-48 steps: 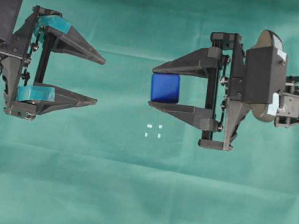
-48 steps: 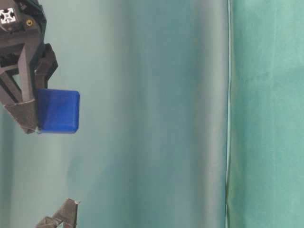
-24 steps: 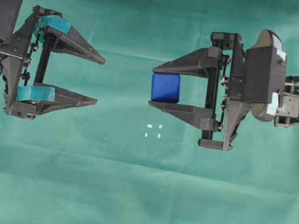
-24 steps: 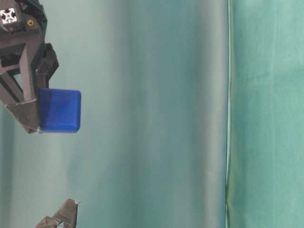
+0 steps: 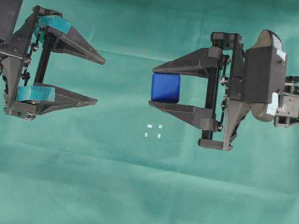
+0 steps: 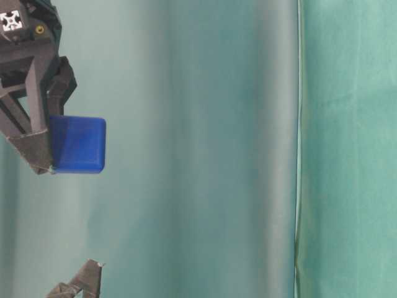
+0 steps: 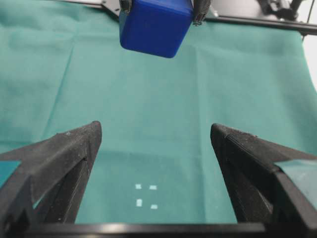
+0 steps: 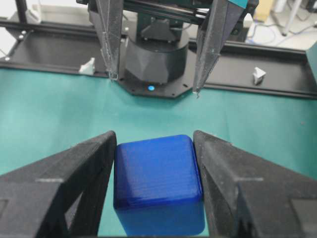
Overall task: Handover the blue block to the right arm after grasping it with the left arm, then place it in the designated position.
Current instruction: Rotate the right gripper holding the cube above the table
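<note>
Blue block (image 5: 165, 88) clamped in right tool (image 5: 159, 86), off the worktop for placing; left tool (image 5: 98, 80) apart, withdrawn; designated position (image 5: 153, 130) just beside.

From my table-level view, the right arm's gripper (image 6: 37, 162) is cut off by the left and top edges, so I only see one finger against the blue block (image 6: 77, 144); the block's gripped faces are hidden behind it. Below the block, only a fingertip of the left gripper (image 6: 87, 280) pokes in at the bottom edge. In my left wrist view the block's (image 7: 155, 25) top is cropped by the upper edge. In the right wrist view its (image 8: 158, 183) underside runs off the bottom. From overhead, the white marks (image 5: 153, 131) below the block are too small to make out their shape.
</note>
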